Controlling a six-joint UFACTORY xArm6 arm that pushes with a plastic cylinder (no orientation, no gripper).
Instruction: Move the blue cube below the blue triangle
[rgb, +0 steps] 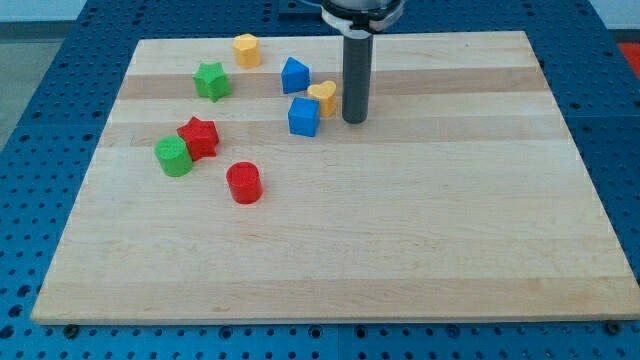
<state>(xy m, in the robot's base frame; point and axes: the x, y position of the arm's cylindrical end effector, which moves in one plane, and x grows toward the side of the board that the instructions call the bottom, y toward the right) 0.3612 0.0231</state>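
Blue cube (304, 117) sits just near of the blue triangle (294, 75) — nearly done; our tip (354, 121), bare rod holding nothing, right of it — a small nudge left remains.

A single camera looked down at a slant from in front of the bench (400, 250), high enough that the whole wooden top fitted in the frame. The near edge ran along the frame's bottom and the far edge sat close to the top, narrowed by perspective. It stood at middle distance, with blue perforated surface (30, 200) showing at every border. No second view shared the scene.
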